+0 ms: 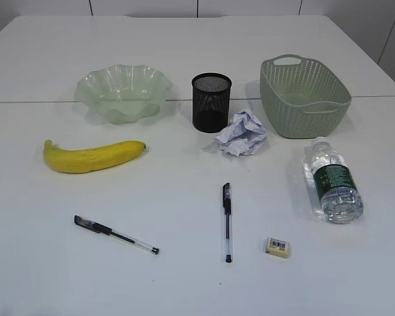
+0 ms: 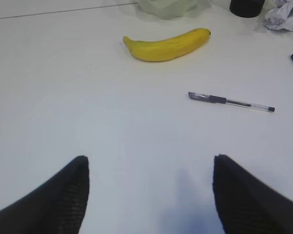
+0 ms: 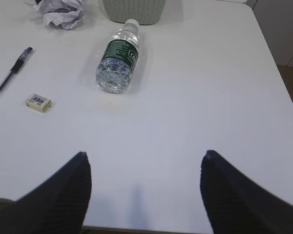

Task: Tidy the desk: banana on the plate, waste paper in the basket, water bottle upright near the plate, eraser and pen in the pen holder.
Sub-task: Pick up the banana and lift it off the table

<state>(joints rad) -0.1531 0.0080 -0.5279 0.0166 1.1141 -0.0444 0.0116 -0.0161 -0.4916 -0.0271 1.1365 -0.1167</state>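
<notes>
On the white table point(image 1: 184, 283) the banana point(image 1: 92, 157) lies on its side in front of the wavy green plate point(image 1: 123, 92), apart from it. The black mesh holder point(image 1: 211, 102) stands between plate and green basket point(image 1: 304, 97), with the crumpled paper point(image 1: 242, 133) just beside the holder, outside the basket. The bottle point(image 1: 332, 181) lies flat, cap toward the basket; its green label carries white writing too small to read. Two pens point(image 1: 116, 234) point(image 1: 227, 221) and the eraser point(image 1: 277, 247), whose white sticker shows a barcode, lie loose nearer the front edge. The left gripper point(image 2: 149, 190) and right gripper point(image 3: 144, 187) hover with jaws spread, holding nothing.
</notes>
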